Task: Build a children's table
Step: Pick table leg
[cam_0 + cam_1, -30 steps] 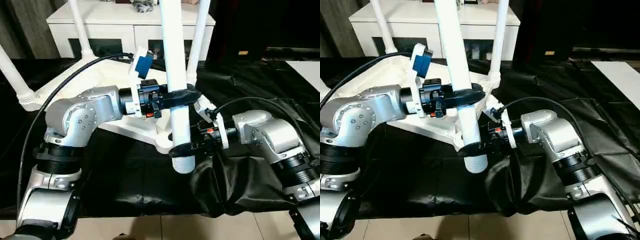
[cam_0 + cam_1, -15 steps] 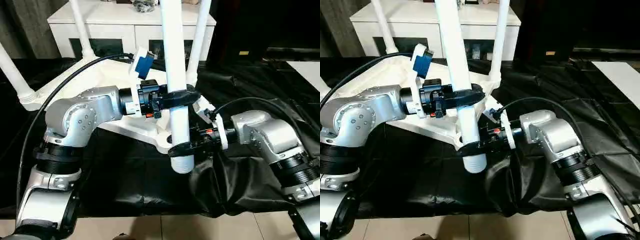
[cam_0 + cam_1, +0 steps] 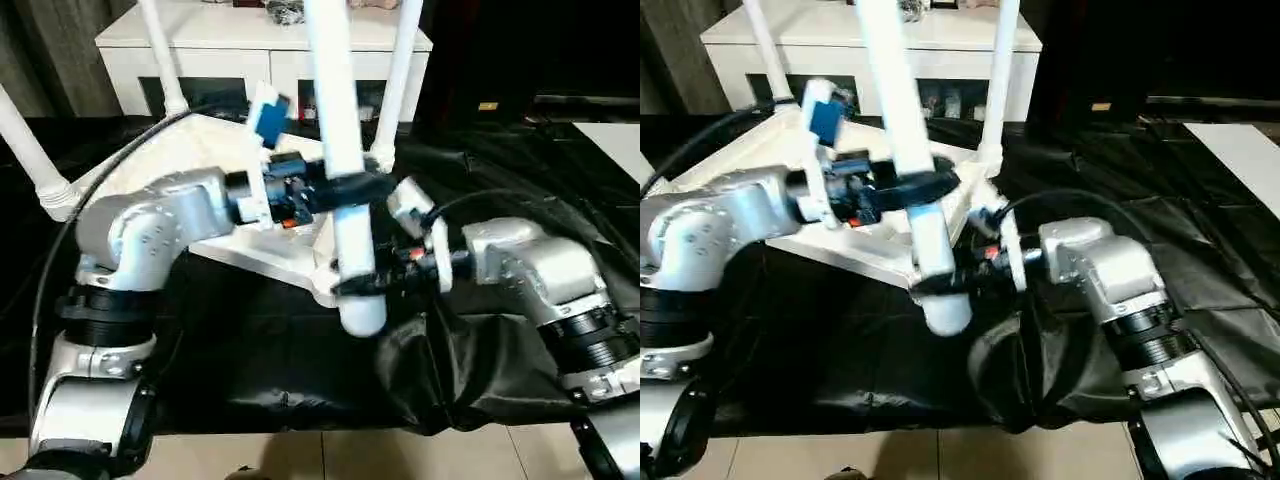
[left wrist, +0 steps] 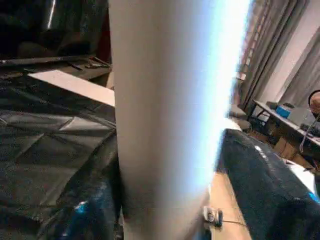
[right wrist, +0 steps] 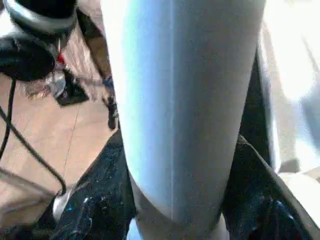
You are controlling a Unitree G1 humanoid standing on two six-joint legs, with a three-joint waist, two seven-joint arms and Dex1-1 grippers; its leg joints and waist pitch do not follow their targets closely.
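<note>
The children's table lies upside down as a white tabletop [image 3: 215, 140] on black cloth, with three white legs [image 3: 160, 55] standing up from its corner sockets. A fourth white leg [image 3: 340, 130] hangs in the air over the near corner, leaning with its top to the left. My right gripper [image 3: 358, 285] is shut on this leg just above its rounded lower end. My left gripper [image 3: 350, 187] sits at the leg higher up. The same leg stands close in front of the camera in the left wrist view [image 4: 165, 125] and the right wrist view [image 5: 185, 110].
A white cabinet [image 3: 200, 55] stands behind the tabletop. Crumpled black cloth [image 3: 300, 380] covers the floor under both arms, and pale floor tiles [image 3: 350, 455] show at the near edge. A white panel [image 3: 615, 140] lies at the far right.
The held leg has tipped, its top swinging left. My left forearm has shifted left and up. The right arm has stayed almost in place at the leg's lower end.
</note>
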